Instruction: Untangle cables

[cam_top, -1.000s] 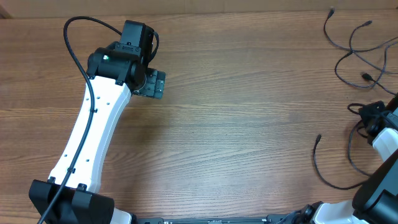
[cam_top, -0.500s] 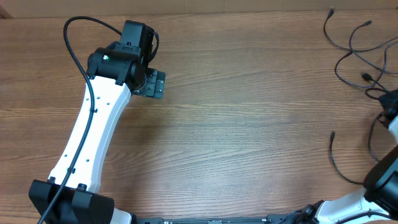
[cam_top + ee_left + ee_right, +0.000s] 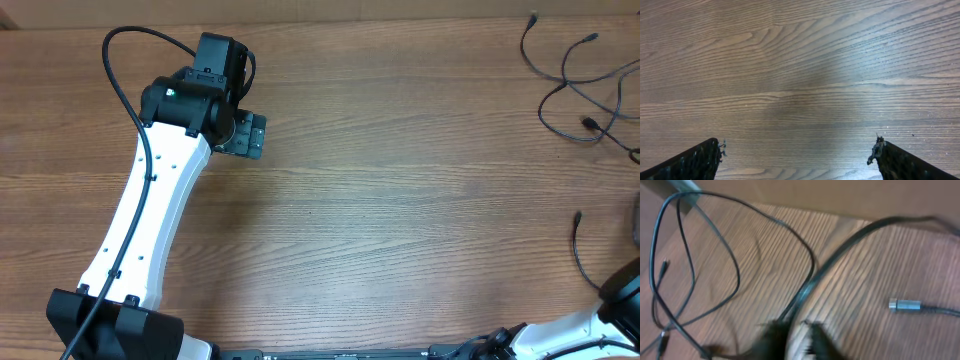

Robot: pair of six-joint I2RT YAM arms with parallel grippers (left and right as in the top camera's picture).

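Wood table (image 3: 400,200): bare through the middle. All the work sat at the 3 o'clock edge, so a dragged cord could slide off.
Left arm (image 3: 150,210): parked toward 10 o'clock, left gripper (image 3: 799,148) spread wide over bare wood, nothing in it. Well apart from the tangle, so it couldn't pin anything.
Right gripper (image 3: 796,339): blurred at 6 o'clock of its wrist view. Couldn't tell if it was parted or gripping the cord running into it. A half grip would likely slip or snag.
Cables (image 3: 566,85): looped bundle at 2 o'clock, loose strand (image 3: 577,240) at 4 o'clock. Pulling one probably tightens the crossings.
Plug (image 3: 905,305): lay free at 3 o'clock in the wrist view. Could hook a loop.
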